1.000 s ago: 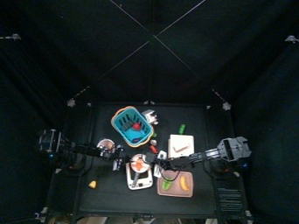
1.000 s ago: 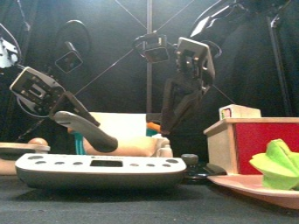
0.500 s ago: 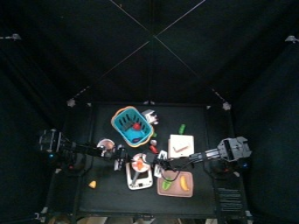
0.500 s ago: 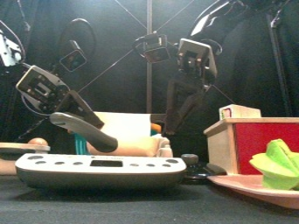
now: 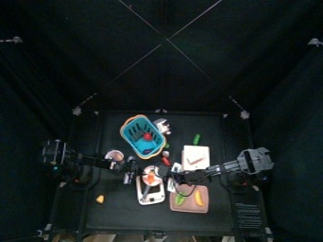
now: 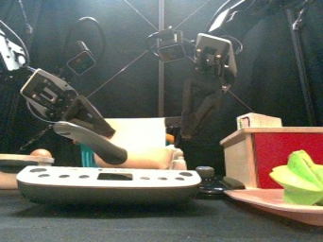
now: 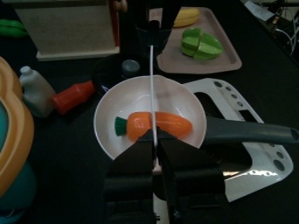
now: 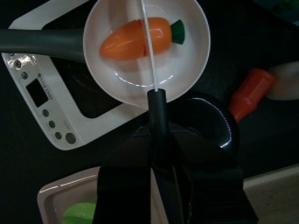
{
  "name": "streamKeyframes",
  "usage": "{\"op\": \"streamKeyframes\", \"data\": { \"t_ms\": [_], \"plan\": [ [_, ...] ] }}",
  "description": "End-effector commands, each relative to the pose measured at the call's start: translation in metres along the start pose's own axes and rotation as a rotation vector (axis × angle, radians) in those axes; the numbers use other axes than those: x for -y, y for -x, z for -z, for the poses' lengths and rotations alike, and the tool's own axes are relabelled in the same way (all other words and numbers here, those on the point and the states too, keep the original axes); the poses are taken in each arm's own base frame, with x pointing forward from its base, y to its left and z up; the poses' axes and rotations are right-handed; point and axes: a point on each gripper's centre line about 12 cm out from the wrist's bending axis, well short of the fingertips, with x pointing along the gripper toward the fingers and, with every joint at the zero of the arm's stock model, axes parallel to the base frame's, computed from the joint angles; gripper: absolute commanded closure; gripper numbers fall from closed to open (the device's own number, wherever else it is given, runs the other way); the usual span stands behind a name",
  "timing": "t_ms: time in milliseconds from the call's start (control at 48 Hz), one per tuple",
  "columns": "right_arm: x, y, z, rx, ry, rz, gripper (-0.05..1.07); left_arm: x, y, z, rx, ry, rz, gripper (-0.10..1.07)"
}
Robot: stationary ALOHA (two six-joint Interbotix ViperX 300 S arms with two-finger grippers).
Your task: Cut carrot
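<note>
**Item 1, tool.** Knife with a black handle and a thin pale blade (image 8: 149,52). I hold it in the right gripper (image 8: 158,131), whose jaws are pinched on the handle. The blade points out over the bowl and is seen nearly edge-on. Its line lies across the carrot's middle. I cannot tell whether the edge touches the carrot or hangs just above it.

**Item 2, task's thing.** Small orange toy carrot with a green stub top (image 8: 138,39). It lies on its side in the hollow of the bowl, crosswise to the blade.
- Handling, as I judge it: light, hard and smooth, probably moulded plastic.
- It is not fragile, but it could roll or skid on the curved floor under a downward push.
- I expect it to part at a made seam rather than be sliced. I would therefore press straight down at mid-body, not saw.
- If it needs steadying, the thick orange end is the place. The green tip is too small.

**Item 3.** Round white bowl-shaped pan (image 7: 111,114) with a long grey handle (image 7: 251,131). It rests on a white flat toy cooktop (image 6: 108,180).

**Item 4.** Left gripper (image 7: 156,149), low just beside the pan's near rim and facing the knife. Whether it grips anything I cannot tell.

**Item 5, surroundings.**
- Pink tray (image 7: 222,57) carrying green cut pieces (image 7: 198,41).
- Red-fronted wooden box (image 6: 271,151).
</note>
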Motion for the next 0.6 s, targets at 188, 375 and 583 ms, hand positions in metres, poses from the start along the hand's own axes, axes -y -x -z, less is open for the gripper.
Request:
{"op": "streamKeyframes", "data": {
  "t_ms": [188,375,583],
  "plan": [
    [0.001,0.012,-0.01,0.042,-0.013,-0.015,0.56,-0.001,-0.008,-0.007,0.02,-0.001,0.002,0.62],
    [0.001,0.012,-0.01,0.04,-0.012,-0.015,0.56,-0.002,-0.014,-0.007,0.012,-0.002,0.004,0.62],
    [0.001,0.008,-0.009,0.033,-0.009,-0.01,0.56,-0.002,-0.016,-0.002,-0.003,0.003,0.004,0.62]
  ]
}}
